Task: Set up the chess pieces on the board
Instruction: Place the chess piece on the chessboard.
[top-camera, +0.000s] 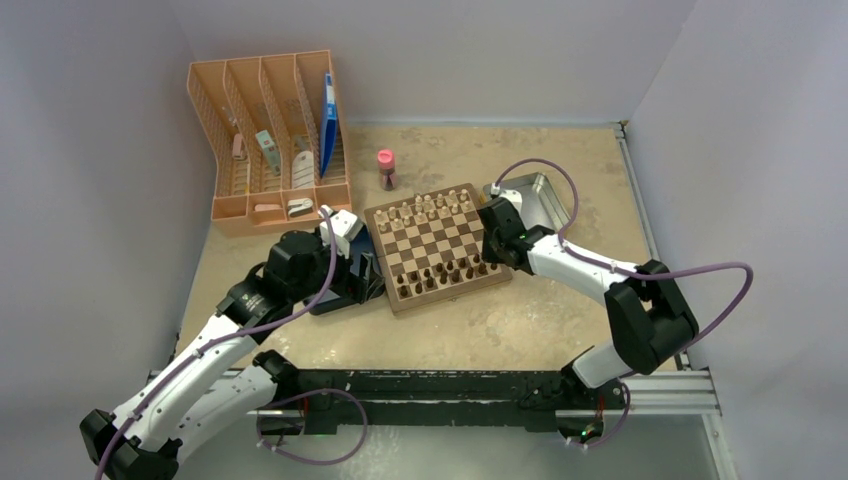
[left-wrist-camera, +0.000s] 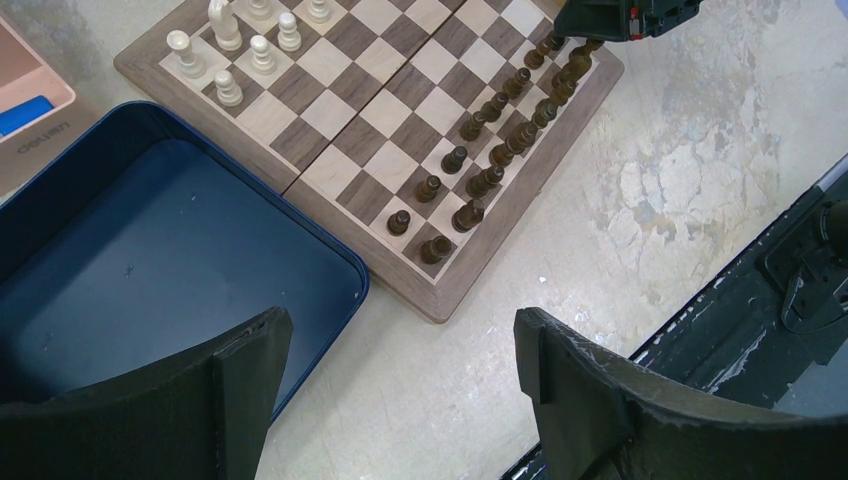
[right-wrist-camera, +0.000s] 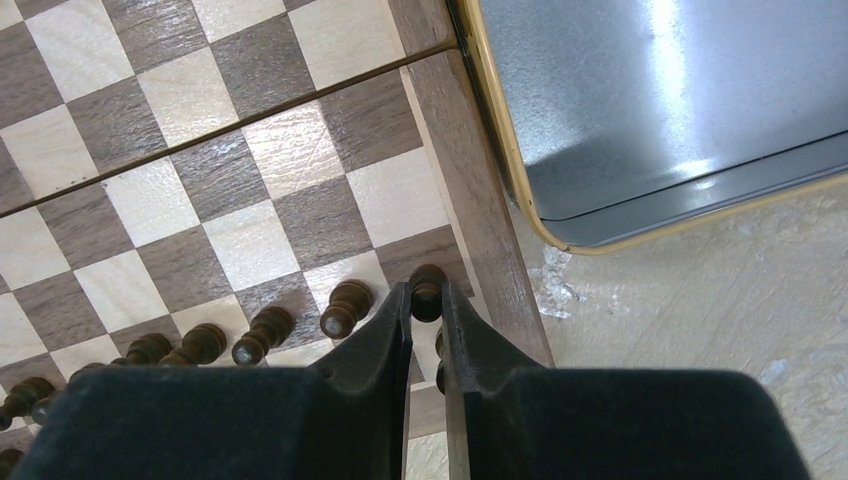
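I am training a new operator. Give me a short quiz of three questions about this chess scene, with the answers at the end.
1. True or false: the left gripper is open and holds nothing.
2. The metal tray lies on which side of the board? A) left B) right C) near side, by the arm bases
3. Fill the gap: the right gripper is opening at a ____ piece at the board's edge.

Key: 1 true; 2 B; 3 dark.
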